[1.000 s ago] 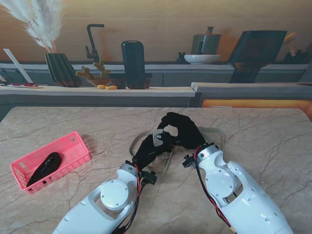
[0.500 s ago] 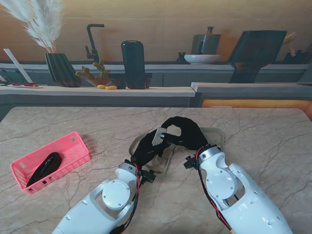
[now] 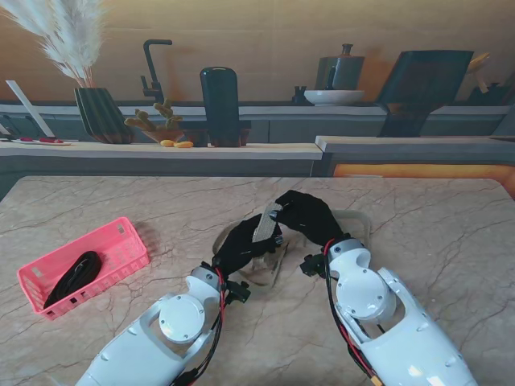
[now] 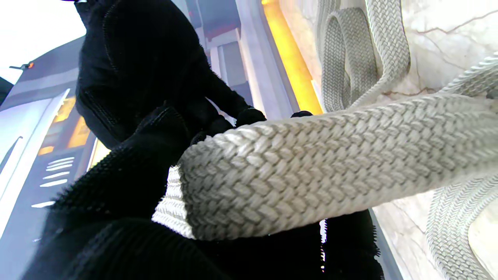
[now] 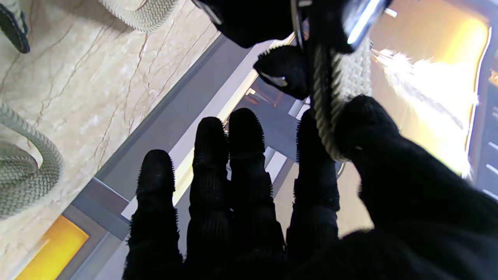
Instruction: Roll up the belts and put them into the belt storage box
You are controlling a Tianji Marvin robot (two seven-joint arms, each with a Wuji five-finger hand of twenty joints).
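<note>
A beige marble desk (image 3: 121,201) with thin brown veins fills the foreground. Past its far edge runs a grey counter (image 3: 161,150) with a cream top, backed by a warm tan wall (image 3: 265,40). An orange lit panel (image 3: 418,170) glows beyond the far right corner.

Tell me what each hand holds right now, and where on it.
Both hands, left hand and right hand, grip the woven beige belt near its lifted end; the rest lies looped on the table.
</note>
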